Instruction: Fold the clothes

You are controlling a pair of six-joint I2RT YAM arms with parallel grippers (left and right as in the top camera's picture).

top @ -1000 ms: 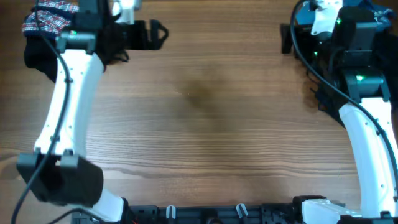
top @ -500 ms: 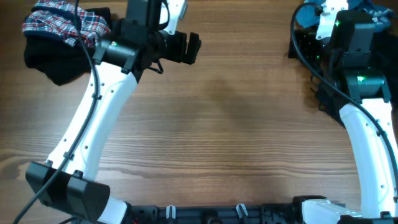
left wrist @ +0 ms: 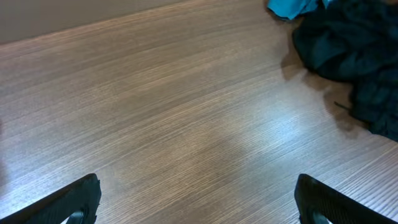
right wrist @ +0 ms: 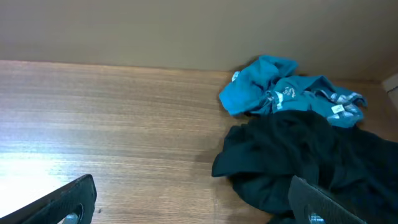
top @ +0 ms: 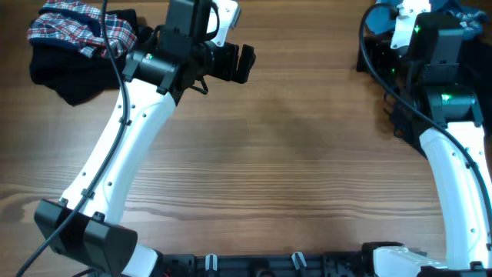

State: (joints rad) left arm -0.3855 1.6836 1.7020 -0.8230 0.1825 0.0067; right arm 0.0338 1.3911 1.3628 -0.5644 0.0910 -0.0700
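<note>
The clothes lie in two heaps. A red, navy and white plaid garment point(top: 77, 29) rests on a black one point(top: 68, 75) at the table's far left corner. A blue garment point(right wrist: 280, 93) and a crumpled black garment point(right wrist: 311, 155) lie at the far right; both also show in the left wrist view, blue garment point(left wrist: 289, 6) and black garment point(left wrist: 354, 50). My left gripper point(top: 246, 63) hovers open over bare wood at the far middle, its fingers point(left wrist: 74, 202) wide apart with nothing between them. My right gripper point(right wrist: 196, 202) is open too, its right finger point(right wrist: 323, 202) over the black garment's edge.
The wooden table point(top: 269, 169) runs from the arm bases at the near edge to a plain wall point(right wrist: 186, 31) right behind the far edge. The right arm point(top: 453, 154) stands along the right side, over part of the black heap.
My left arm has swung right, away from the plaid heap to the far middle of the table, its gripper staying open. The right arm has barely moved.
</note>
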